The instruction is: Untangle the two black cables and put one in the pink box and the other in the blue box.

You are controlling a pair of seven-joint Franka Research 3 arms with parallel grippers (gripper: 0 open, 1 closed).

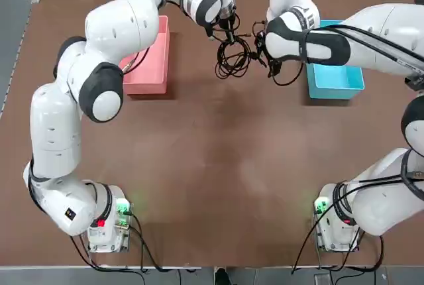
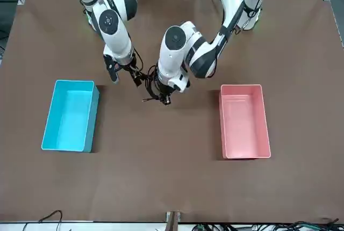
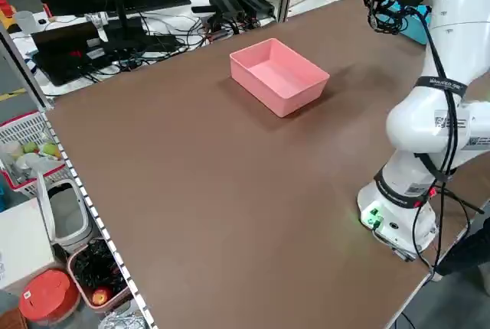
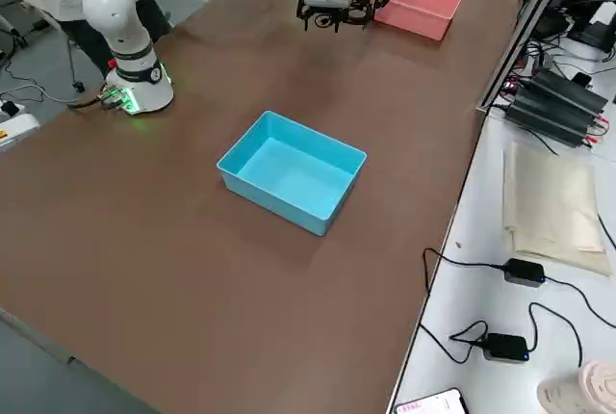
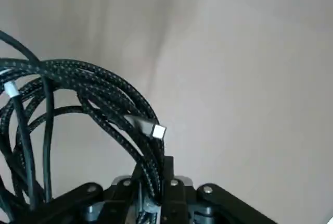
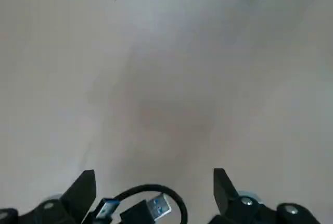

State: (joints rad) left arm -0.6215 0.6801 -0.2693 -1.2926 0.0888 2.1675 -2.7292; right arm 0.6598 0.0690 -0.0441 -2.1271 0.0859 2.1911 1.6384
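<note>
Two black braided cables point(image 5: 151, 156) hang tangled in the left gripper's point(image 5: 153, 166) grip above mid-table, so the wide-open right gripper point(image 6: 154, 174) beside it should close squarely on one silver plug point(image 6: 159, 207) before drawing away slowly.

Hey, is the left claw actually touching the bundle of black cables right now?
Touching: the left wrist view shows the black cables pinched between the left claw's fingers.

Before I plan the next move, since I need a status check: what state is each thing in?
black cables: looped together, raised
left gripper: jaws shut on cables
right gripper: jaws open, USB plug between them
pink box: upright, empty
blue box: upright, empty
</note>
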